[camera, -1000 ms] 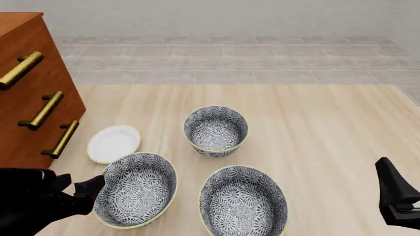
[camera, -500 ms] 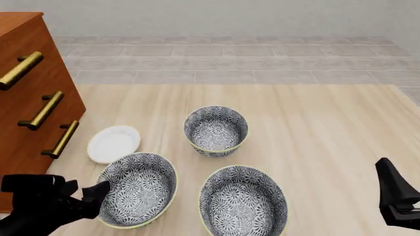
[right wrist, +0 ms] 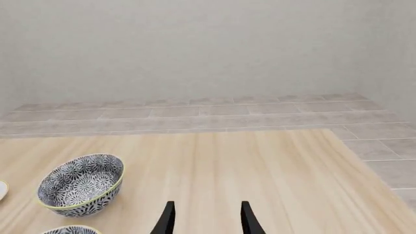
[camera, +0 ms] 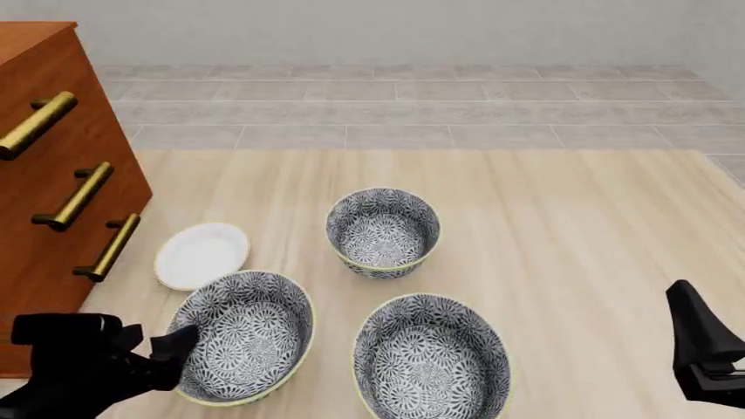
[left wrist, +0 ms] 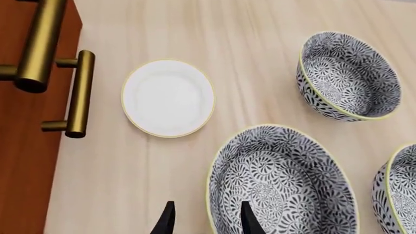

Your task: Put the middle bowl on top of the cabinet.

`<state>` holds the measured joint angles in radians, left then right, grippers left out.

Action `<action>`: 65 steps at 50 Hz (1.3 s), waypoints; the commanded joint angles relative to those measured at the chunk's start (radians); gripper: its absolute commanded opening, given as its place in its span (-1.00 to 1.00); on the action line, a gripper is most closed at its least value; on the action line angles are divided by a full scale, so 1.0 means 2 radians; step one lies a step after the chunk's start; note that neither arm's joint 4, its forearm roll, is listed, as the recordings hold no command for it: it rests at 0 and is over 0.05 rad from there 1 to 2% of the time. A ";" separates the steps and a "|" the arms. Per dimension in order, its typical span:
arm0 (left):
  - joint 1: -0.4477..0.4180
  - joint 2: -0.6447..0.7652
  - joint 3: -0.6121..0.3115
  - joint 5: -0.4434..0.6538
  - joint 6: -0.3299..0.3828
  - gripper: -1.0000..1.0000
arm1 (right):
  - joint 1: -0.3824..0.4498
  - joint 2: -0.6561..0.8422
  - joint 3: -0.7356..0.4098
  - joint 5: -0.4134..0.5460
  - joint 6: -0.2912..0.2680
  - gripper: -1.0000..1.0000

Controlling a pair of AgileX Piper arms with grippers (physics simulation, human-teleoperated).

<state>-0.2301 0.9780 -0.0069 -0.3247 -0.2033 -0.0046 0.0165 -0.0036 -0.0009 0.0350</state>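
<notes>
Left gripper [left wrist: 206,222] is open, moderate gap, nothing held. Its fingers straddle the near wall of the front-left bowl [left wrist: 279,190], one outside and one over the inside. I read this as the target because the gripper is lined up on it.

The bowl sits on the table right at the fingertips, and the cabinet [left wrist: 26,146] is close on the hand's outer side. The white dish [left wrist: 167,97] lies ahead of the fingers.

The bowl looks like glazed ceramic: rigid, slick, fairly heavy, chips if dropped. Best hold is probably a rim pinch, deep on the wall. Expect tilt on lift.

Right gripper [right wrist: 204,219] is open, empty and well away.
</notes>
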 commanded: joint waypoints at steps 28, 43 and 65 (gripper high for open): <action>-0.014 0.102 0.003 -0.084 -0.012 1.00 | 0.002 0.005 0.001 -0.004 -0.001 1.00; -0.012 0.010 -0.003 -0.002 -0.012 -1.00 | 0.002 0.006 0.001 -0.005 0.000 1.00; -0.019 0.068 -0.031 0.003 -0.090 -1.00 | 0.000 0.002 0.001 -0.002 0.003 1.00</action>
<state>-0.2616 1.0653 -0.0525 -0.3235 -0.3041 -0.0029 0.0219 -0.0019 -0.0060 0.0386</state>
